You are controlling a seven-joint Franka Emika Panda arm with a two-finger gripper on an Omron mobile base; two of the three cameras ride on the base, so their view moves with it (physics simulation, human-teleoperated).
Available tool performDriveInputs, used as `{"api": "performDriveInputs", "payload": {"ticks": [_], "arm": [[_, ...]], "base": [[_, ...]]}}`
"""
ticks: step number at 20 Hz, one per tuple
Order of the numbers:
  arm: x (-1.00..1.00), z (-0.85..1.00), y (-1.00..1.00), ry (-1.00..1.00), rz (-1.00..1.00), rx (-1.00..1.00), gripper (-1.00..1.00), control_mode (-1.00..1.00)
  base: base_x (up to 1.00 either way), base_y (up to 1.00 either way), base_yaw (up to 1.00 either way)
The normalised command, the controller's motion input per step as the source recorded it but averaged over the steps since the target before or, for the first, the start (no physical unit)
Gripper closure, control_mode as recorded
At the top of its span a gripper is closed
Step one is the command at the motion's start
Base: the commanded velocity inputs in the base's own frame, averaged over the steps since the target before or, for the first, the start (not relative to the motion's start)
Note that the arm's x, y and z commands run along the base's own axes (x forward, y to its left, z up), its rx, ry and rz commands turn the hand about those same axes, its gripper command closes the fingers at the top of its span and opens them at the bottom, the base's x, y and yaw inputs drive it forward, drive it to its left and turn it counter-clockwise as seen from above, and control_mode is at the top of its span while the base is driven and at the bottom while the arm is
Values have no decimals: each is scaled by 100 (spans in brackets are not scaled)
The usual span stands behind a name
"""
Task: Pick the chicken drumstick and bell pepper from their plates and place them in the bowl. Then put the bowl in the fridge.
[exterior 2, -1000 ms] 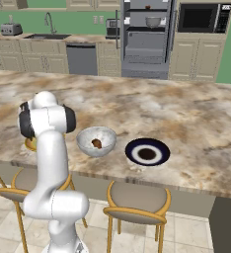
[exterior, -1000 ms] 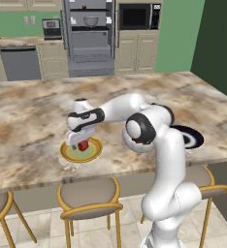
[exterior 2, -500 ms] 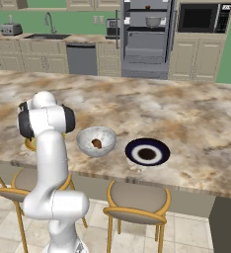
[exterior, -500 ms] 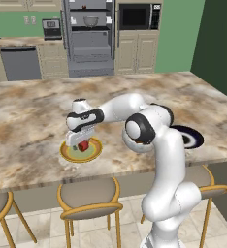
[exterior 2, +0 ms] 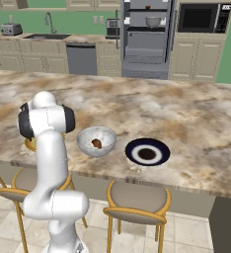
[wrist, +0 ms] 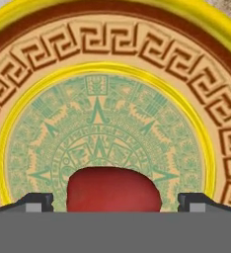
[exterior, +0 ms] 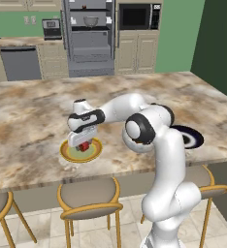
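The red bell pepper [wrist: 113, 189] lies on the yellow-rimmed plate [wrist: 112, 59] with the green patterned centre, between my two wide-apart fingertips. From the left base view, my open gripper [exterior: 84, 144] reaches down onto that plate [exterior: 67, 151], straddling the bell pepper [exterior: 85, 146]. The brown chicken drumstick [exterior 2: 96, 143] rests inside the speckled bowl [exterior 2: 96, 141]. Beside the bowl sits the dark plate [exterior 2: 147, 151], with nothing on it. At the far wall the fridge [exterior 2: 148, 37] stands open.
Wooden stools [exterior: 89, 198] line the island's near edge. A black microwave [exterior 2: 201, 18] is built in to the right of the fridge, and a sink [exterior 2: 46, 35] and toaster [exterior 2: 11, 29] are on the back counter.
The gripper has sunk a little lower over the yellow plate, onto the bell pepper. The jaws stay wide.
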Motion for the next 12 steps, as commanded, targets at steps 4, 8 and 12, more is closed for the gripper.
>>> {"api": "performDriveInputs", "payload": {"ticks": [4, 8, 12], "arm": [[0, -3, 0, 0, 0, 0, 100, -100], [-15, 1, -2, 2, -2, 1, 100, -100], [-17, 19, -6, 5, -9, 3, 100, -100]], "base": [[0, 0, 0], [0, 0, 0], [0, 0, 0]]}}
